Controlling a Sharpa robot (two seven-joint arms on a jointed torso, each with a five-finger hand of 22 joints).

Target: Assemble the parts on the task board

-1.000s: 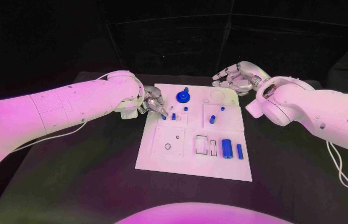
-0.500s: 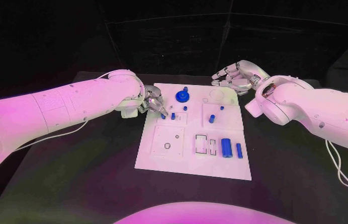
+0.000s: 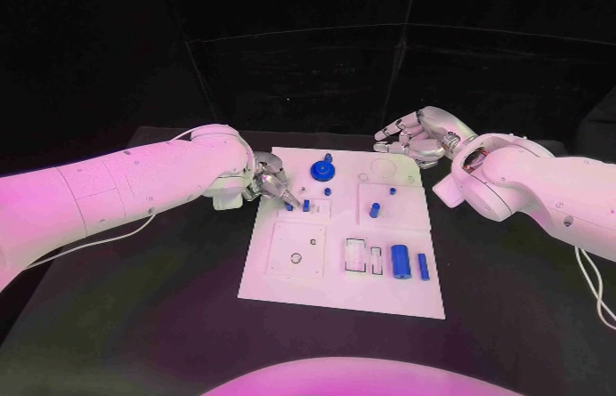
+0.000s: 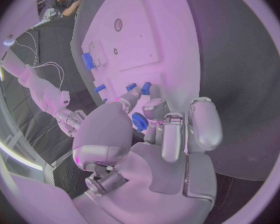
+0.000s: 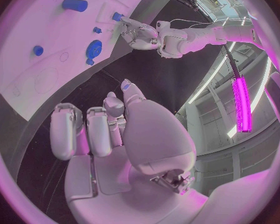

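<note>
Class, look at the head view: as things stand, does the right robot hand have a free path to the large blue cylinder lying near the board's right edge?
Probably yes: the large blue cylinder lies uncovered on the task board, and the right robot hand, holding nothing, hovers beyond the far edge, with nothing between them.

We see a white task board (image 3: 308, 276) on a black table (image 3: 128, 325), carrying small blue parts: a round blue piece (image 3: 321, 171) at the far end and a blue cylinder (image 3: 401, 259) near the right edge. Both arms are white, and the left hand (image 3: 272, 182) and right hand (image 3: 413, 136) are silver.
</note>
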